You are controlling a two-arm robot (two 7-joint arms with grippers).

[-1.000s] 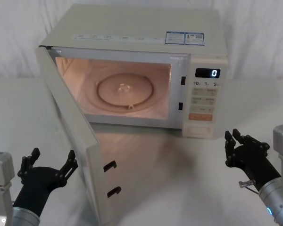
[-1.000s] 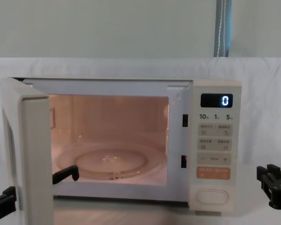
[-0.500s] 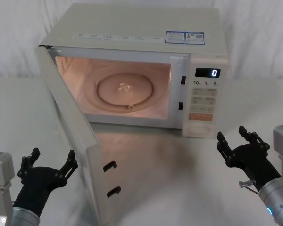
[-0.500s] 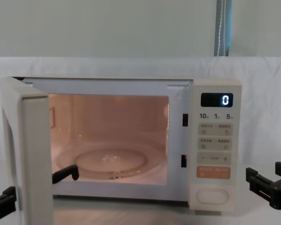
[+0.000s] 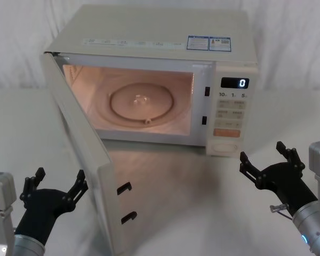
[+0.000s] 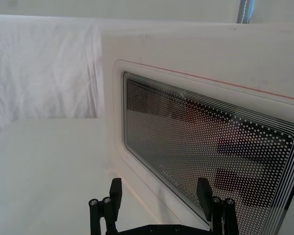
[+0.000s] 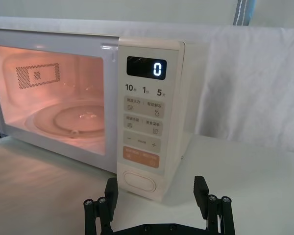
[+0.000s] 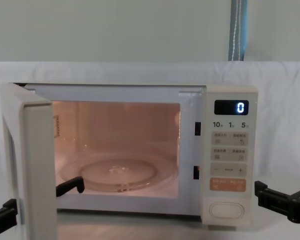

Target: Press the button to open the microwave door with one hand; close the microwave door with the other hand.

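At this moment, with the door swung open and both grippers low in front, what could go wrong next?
1. The microwave door stands wide open; the left gripper, jaws open, sits on its outer side, so a weak or off-centre push may leave it unlatched.
2. A hard shove could slide the microwave across the table.
3. The right gripper, jaws open, sits just before the button; a stray forward move could press it again.

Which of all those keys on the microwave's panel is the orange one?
The orange key is the wide rectangle just above the big cream oval button at the panel's bottom; every other key is cream.
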